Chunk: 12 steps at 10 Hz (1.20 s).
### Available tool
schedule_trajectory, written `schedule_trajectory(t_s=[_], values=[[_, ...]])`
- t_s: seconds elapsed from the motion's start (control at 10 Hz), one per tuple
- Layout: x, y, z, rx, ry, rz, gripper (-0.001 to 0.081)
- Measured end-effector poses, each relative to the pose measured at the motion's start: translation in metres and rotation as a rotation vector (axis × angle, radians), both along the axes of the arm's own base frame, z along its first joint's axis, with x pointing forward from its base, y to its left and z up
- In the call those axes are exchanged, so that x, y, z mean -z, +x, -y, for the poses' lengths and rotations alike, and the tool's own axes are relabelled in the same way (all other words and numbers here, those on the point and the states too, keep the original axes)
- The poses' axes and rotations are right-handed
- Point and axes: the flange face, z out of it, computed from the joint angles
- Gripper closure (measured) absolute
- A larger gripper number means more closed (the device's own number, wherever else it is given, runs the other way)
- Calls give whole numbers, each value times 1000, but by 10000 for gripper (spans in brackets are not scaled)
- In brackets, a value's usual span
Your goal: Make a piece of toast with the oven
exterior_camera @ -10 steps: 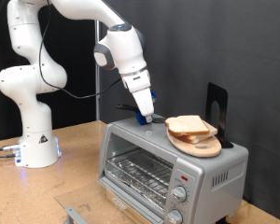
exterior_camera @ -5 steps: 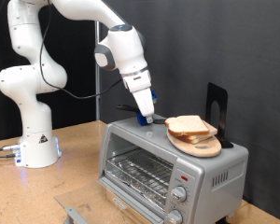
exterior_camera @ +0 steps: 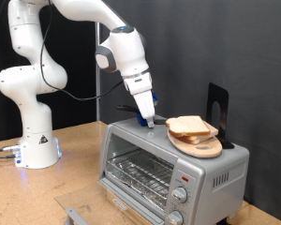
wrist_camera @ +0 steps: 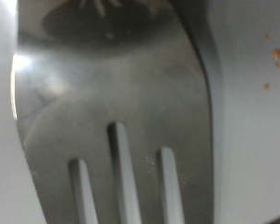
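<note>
Exterior view shows the small silver metal toaster oven on the wooden tabletop, glass door open, wire rack inside, two round knobs and a red mark at its 3 o'clock side. Pale square slices of toast with tan crust are stacked on a round wooden plate on its roof. The white arm's gripper touches the roof at the plate's 9 o'clock; how far the jaws are open I cannot tell. Wrist view gives only blurred grey metal slots.

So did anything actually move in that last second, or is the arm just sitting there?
Barely. The gripper, tip down on the oven top, crept only slightly, still beside the bread slices on the wooden plate. Nothing was picked up or released. Bread, plate and oven stayed put.
</note>
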Motion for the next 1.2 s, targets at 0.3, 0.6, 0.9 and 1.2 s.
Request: schedule_trajectory(t_s=[0.3,0.6,0.9,1.2], values=[[-10,-2,-3,-52,36,-2,0],[-27,-12,-3,-138,47,5,0],[-33,-21,0,-162,-26,16,0],[-30,-22,3,-151,-67,27,0]])
